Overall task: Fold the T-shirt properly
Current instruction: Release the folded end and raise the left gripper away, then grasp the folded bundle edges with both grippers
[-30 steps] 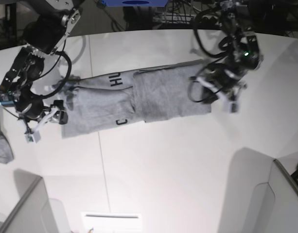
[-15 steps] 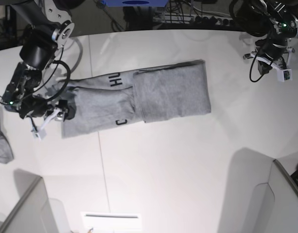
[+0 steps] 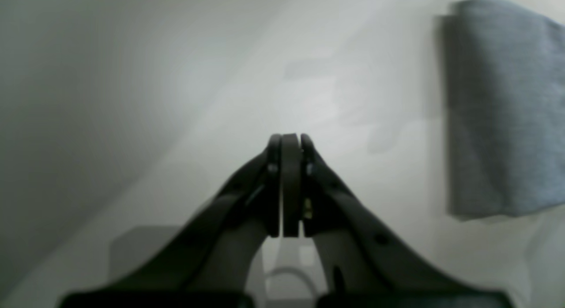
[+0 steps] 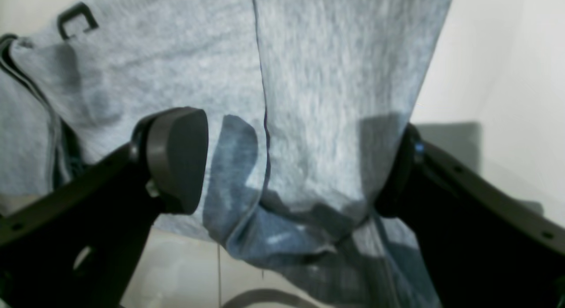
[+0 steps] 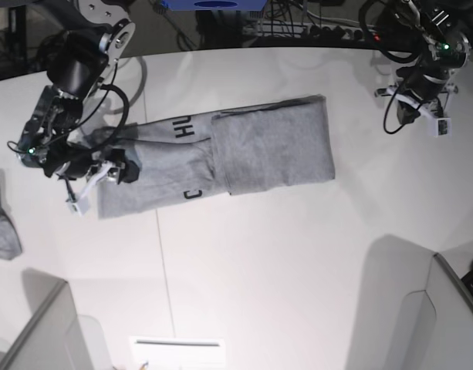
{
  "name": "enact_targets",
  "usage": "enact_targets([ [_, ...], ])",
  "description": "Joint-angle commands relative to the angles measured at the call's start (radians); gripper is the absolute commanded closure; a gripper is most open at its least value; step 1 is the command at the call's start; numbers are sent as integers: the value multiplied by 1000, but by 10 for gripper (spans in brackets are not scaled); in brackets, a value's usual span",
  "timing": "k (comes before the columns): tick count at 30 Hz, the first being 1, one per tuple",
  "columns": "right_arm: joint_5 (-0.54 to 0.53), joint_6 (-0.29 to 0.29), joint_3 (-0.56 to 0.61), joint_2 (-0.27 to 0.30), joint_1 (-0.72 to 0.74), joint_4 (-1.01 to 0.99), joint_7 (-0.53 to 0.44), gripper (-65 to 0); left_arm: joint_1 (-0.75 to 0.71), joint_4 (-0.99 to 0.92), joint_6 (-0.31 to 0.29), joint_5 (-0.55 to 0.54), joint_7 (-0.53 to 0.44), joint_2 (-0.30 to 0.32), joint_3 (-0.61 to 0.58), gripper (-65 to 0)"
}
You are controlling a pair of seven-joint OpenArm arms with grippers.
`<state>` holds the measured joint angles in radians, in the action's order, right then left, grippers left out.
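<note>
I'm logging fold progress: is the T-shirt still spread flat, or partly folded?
Partly folded. On the T-shirt, a plain panel overlaps the lettered half, forming a narrow strip; the open right gripper straddles its end.

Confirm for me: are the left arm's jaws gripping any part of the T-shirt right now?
No: the left gripper is shut on nothing over bare table, apart from the T-shirt.
</note>
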<state>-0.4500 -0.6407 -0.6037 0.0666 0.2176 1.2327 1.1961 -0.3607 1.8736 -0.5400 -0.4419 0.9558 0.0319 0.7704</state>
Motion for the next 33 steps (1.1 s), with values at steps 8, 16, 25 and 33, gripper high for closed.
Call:
enact_targets([
  [8,43,5,6,-14,-14,-28,58,-515,27,-95,-4,113,-100,7,-7,0],
  [16,46,5,77,-12,-36,-28,51,-386,39,-131,-5,111,-113,10,-67,0],
  [25,49,12,98,3,-31,-31,-20,-15,127,-207,-1,119,-113,7,-214,0],
  [33,52,14,101,28,-1,-20,-43,0,208,-297,1,148,-114,13,-348,0],
])
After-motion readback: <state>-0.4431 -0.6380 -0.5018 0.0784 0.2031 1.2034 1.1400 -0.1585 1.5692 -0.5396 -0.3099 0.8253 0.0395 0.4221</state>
